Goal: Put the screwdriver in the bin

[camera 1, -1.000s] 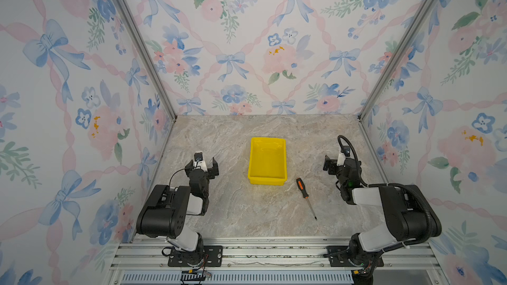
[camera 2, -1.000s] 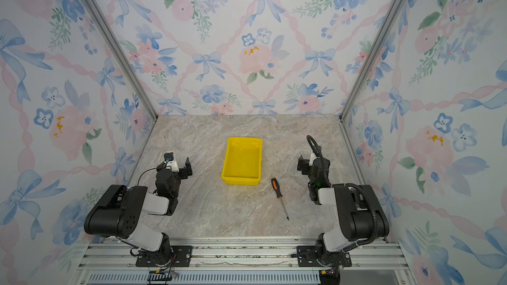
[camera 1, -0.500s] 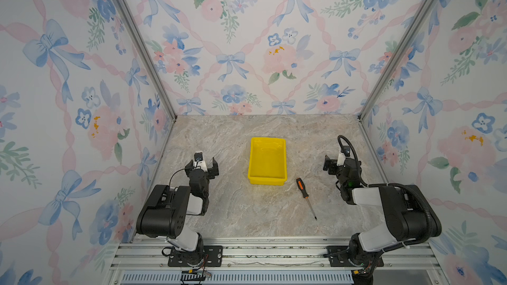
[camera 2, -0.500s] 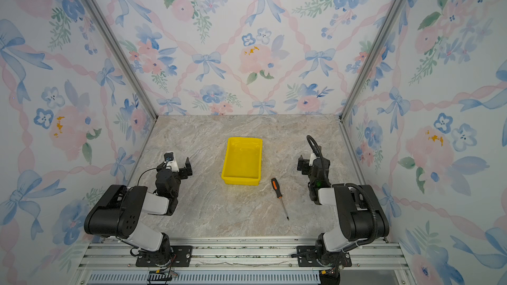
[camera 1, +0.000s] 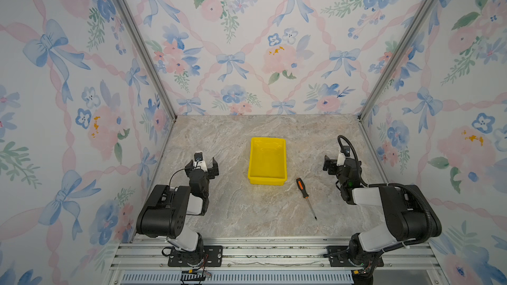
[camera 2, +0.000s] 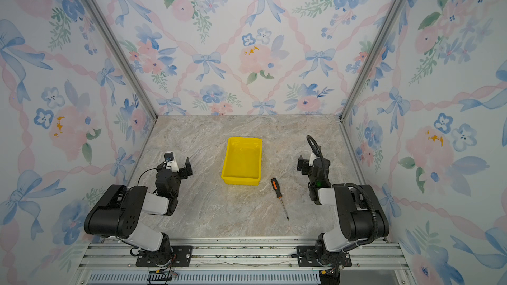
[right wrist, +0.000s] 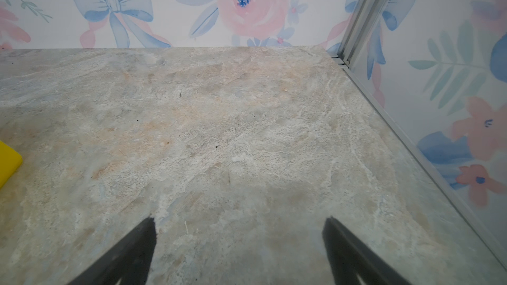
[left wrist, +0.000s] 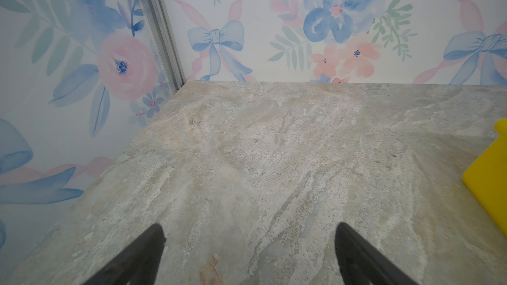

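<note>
Nearest, at 6 o'clock, a metal rail (camera 1: 274, 253) carries both arm bases. Just beyond it, on the table (camera 1: 241, 215), the screwdriver (camera 1: 306, 198) (camera 2: 279, 198) lies flat and untouched. Its tip points toward 5 o'clock and its handle toward 11, close to the bin's near right corner but apart from it.

Further in, the left gripper (camera 1: 202, 161) (left wrist: 248, 228) sits at 9 o'clock of the bin and the right gripper (camera 1: 340, 164) (right wrist: 240, 220) at 3 o'clock. Both have their jaws wide and hold nothing, with only bare table between the fingers. The bin (camera 1: 266, 181) (camera 2: 241, 181) stands mid-table and is empty.

The task looks unstarted, with the reach for the screwdriver yet to begin. The right arm is the closer one. It would have to swing toward 7 o'clock, come down over the handle and line its jaws across it.

The table is a marbled grey-beige slab with nothing else on it. Wallpaper (camera 1: 247, 50) of bows and flowers closes the room at 9, 12 and 3 o'clock.
</note>
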Available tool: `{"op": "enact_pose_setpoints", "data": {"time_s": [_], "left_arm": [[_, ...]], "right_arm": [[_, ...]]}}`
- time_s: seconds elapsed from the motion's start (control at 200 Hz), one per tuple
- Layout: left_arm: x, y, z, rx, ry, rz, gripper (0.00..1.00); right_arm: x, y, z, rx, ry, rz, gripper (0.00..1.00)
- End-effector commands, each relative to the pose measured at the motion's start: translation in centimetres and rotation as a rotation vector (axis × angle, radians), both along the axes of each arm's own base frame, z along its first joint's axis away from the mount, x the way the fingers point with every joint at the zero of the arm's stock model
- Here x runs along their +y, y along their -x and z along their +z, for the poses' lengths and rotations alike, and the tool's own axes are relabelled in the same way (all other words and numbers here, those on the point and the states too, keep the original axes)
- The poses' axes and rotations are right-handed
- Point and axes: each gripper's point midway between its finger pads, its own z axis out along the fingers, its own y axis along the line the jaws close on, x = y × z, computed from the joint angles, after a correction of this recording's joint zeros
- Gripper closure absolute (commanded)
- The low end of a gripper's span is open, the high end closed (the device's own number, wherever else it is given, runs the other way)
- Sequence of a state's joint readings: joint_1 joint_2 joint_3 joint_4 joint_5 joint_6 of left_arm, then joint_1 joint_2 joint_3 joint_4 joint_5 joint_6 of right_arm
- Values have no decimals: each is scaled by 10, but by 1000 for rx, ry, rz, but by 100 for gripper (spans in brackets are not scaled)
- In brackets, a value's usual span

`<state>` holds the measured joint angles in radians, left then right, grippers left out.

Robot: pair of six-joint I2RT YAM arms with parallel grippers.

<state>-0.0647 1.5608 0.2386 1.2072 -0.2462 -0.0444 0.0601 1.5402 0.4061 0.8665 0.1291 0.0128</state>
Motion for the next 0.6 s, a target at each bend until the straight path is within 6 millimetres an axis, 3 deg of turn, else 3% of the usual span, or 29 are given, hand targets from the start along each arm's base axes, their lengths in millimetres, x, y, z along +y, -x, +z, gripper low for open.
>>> {"op": "enact_pose_setpoints", "data": {"time_s": [0.0,0.215,0.32,0.42,0.425,0.435,0.52,0.595], "left_arm": [[5,2,8,-17,0,30,3],[3,1,24,38,44,25,3],[-11,4,39,37,106,-42,2],[-13,4,58,77,213,-19,3],[-12,6,51,107,213,-12,3],[-12,4,60,93,221,-10,3],[-12,7,61,196,275,29,2],[-26,8,60,289,310,-28,3]], "right_arm": [[3,-3,7,19,1,33,3],[0,-3,25,99,1,13,3],[-1,2,32,175,-32,-11,3],[-1,13,37,265,-101,-49,3],[-1,13,38,268,-106,-51,3],[-1,15,38,284,-112,-53,3],[7,28,39,370,-155,-43,3],[16,42,41,418,-162,-19,3]]}}
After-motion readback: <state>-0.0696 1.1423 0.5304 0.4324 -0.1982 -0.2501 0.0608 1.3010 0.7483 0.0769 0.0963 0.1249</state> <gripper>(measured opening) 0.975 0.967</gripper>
